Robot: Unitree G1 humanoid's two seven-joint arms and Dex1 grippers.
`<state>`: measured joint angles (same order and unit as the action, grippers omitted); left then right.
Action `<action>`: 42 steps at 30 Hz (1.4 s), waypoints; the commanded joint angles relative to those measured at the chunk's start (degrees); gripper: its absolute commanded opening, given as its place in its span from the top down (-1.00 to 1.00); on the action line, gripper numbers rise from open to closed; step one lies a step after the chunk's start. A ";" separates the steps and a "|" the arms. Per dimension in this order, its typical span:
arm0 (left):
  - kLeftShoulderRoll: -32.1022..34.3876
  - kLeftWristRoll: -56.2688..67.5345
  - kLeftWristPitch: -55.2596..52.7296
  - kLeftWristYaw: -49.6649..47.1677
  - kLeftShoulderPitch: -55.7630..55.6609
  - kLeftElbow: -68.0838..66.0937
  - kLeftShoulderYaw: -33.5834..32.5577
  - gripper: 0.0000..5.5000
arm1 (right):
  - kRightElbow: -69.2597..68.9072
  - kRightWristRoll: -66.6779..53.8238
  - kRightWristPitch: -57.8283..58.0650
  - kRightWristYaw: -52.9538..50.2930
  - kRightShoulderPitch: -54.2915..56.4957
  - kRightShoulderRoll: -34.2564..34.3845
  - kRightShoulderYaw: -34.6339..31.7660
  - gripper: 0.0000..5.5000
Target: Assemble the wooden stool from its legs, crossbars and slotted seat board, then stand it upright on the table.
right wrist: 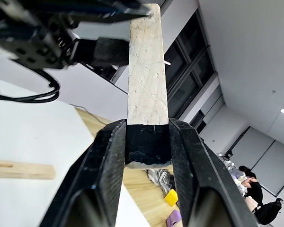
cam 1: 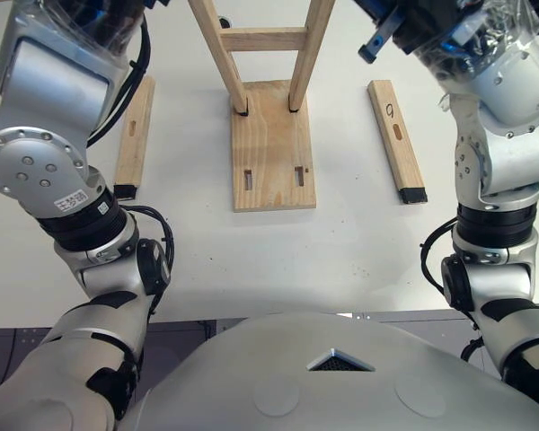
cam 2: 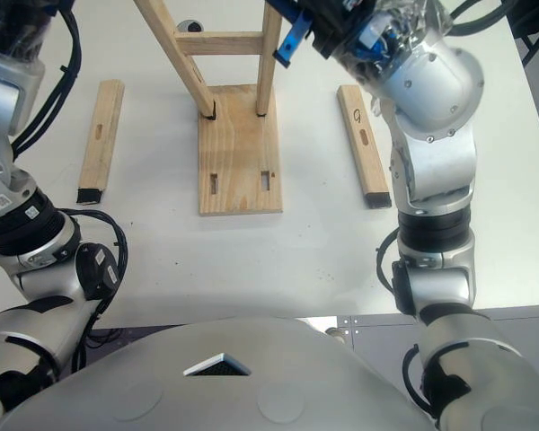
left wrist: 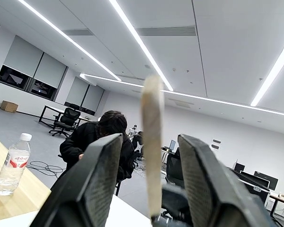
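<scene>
Passing of a loose leg from the right gripper to the left is judged to be the step in hand. The seat board (cam 1: 272, 148) lies flat at mid-frame on the tabletop (cam 1: 341, 251), with the pair, joined by a crossbar (cam 1: 262, 39), standing in its upper slots. The right gripper (right wrist: 146, 124) is clamped on the capped end of this leg. The left gripper (left wrist: 150, 138) is part open around the other end of the same leg, with a gap at each finger. It should be closed, then the right gripper opened to leave the leg in the left. Loose legs (cam 1: 135, 135) are seen at left and right of the board.
</scene>
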<state>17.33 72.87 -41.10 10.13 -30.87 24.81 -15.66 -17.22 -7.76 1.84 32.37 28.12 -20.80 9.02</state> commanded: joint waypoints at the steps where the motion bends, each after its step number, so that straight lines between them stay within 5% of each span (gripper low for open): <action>1: -0.07 -0.34 0.98 -0.26 -0.52 -0.46 0.73 0.27 | 1.02 0.46 -0.38 0.61 0.32 0.07 0.09 0.52; 12: -0.57 0.37 3.39 -1.04 -0.26 -2.20 0.39 0.86 | 1.25 1.95 -2.33 0.99 -0.26 -0.09 1.10 0.52; 16: -0.18 0.69 3.55 -0.69 -0.52 -2.74 -0.04 0.86 | 0.89 2.25 -2.55 0.52 0.12 0.49 1.38 0.52; 18: 1.49 0.31 3.55 -0.95 -0.94 -2.68 -1.17 0.86 | 3.24 5.04 -1.06 -0.89 0.51 0.21 2.07 0.31; 25: 27.10 -6.42 -3.83 8.61 5.34 -4.50 -12.39 0.86 | 4.04 10.40 5.40 -5.34 -1.91 -0.30 0.46 -0.13; 28: 32.43 -12.24 -3.35 12.40 9.63 -8.32 -14.22 0.86 | 3.64 11.15 7.32 -8.18 -2.15 0.27 -1.45 -0.29; 33: 26.40 -22.00 3.15 13.19 16.58 -13.04 -10.75 0.86 | 4.77 11.90 8.12 -10.57 -1.26 1.12 -1.84 -0.55; 42: 16.12 -37.27 18.92 12.32 22.42 -26.16 -9.14 0.86 | 8.29 13.69 8.52 -17.79 -0.82 1.54 -6.13 -0.55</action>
<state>34.50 36.76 -23.87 22.49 -8.73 0.50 -23.73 -9.65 6.15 9.61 15.29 26.34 -20.56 3.77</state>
